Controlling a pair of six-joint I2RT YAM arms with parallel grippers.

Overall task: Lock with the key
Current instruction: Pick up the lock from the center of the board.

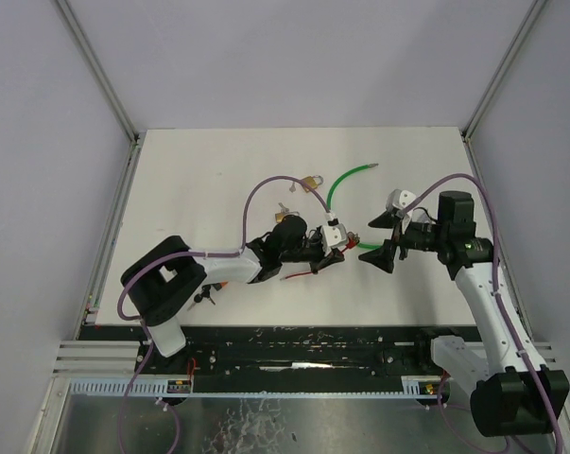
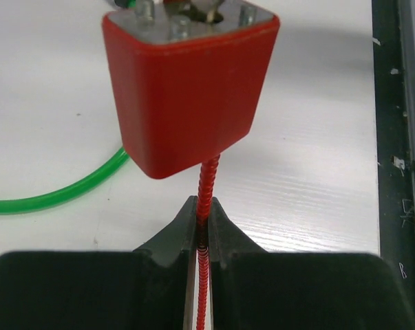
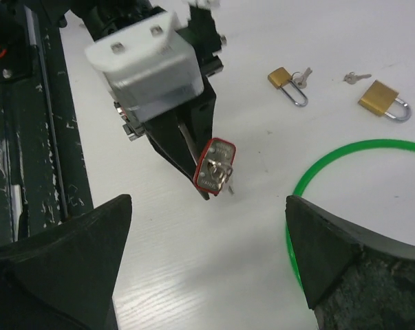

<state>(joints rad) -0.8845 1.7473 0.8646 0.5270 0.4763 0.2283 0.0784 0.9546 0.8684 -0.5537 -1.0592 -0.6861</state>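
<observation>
The red padlock point(image 2: 190, 96) is running off my left wrist view's top edge, and its red cable point(image 2: 208, 182) is slipping out of sight inside my left gripper point(image 2: 202, 210). The green cable point(image 3: 331, 156) is leaving my right wrist view rightward.

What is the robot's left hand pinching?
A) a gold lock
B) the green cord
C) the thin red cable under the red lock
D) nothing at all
C: in the left wrist view the left hand is closed tight on the red cable just below the red lock, while the green cord lies loose on the table.
</observation>
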